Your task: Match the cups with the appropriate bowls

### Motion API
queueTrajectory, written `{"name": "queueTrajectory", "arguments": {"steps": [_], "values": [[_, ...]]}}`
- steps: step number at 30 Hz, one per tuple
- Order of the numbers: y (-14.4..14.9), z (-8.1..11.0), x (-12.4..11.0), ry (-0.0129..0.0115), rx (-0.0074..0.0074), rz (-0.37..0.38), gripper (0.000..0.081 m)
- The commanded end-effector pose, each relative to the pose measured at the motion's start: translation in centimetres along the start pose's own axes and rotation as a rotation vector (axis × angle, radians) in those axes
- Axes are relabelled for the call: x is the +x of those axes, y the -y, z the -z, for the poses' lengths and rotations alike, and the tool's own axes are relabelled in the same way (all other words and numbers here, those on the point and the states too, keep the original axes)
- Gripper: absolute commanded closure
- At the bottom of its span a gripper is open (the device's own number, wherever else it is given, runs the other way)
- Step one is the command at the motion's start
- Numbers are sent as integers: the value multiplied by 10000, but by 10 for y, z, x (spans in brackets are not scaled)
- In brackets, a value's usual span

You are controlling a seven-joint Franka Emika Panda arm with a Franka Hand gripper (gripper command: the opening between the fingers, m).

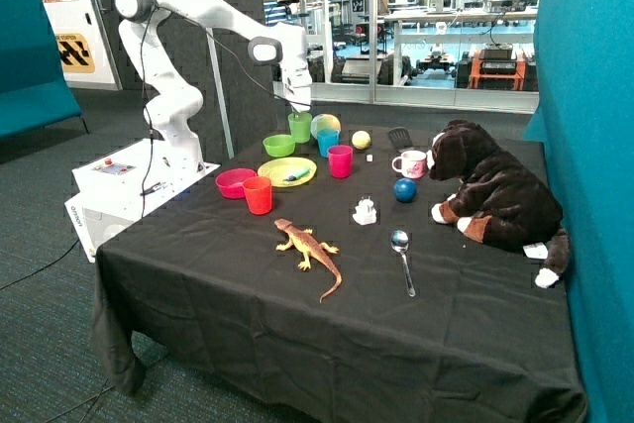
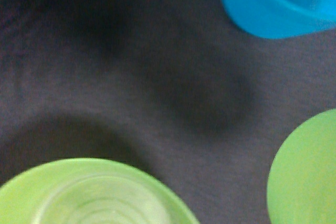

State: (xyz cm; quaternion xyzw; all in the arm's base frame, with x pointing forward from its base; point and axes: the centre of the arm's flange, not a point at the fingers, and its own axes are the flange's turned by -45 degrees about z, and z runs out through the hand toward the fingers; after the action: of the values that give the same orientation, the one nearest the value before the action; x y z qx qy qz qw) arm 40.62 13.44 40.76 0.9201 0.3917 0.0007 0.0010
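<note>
The light green cup (image 1: pixel 299 127) was upright over by the black cloth at the far side of the surface (image 1: pixel 248 274), just beside the lime green bowl (image 1: pixel 279 145) but not in it, so that pair was near yet seemingly unmatched. The gripper (image 1: pixel 296 98) was directly over this cup; whether the fingers were open or closed could not be told, since the arm's own body hid them in the outside view and the wrist view showed none of them. The wrist view looked straight down at the cloth, with the blue cup (image 2: pixel 275 3) and the green bowl's edge (image 2: pixel 307 177) nearby on it. The magenta-pink cup (image 1: pixel 340 160) stood beside the yellow-green plate (image 1: pixel 286 172), apart from the magenta-pink bowl (image 1: pixel 235 182), which had a red cup (image 1: pixel 258 195) against it. Neither pairing looked done. The crowding around the green cup would call for careful, vertical movement.
</note>
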Motion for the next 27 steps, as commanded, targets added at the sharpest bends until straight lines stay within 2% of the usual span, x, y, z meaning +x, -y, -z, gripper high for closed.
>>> {"name": "queueTrajectory", "arguments": {"steps": [1, 12, 16, 19, 27], "values": [[37, 1, 2, 4, 23, 880, 808], [26, -2, -28, 5, 23, 240, 808], [26, -2, -41, 6, 23, -377, 808], [35, 4, -49, 6, 23, -1165, 808], [51, 12, -46, 7, 23, -1689, 808]]}}
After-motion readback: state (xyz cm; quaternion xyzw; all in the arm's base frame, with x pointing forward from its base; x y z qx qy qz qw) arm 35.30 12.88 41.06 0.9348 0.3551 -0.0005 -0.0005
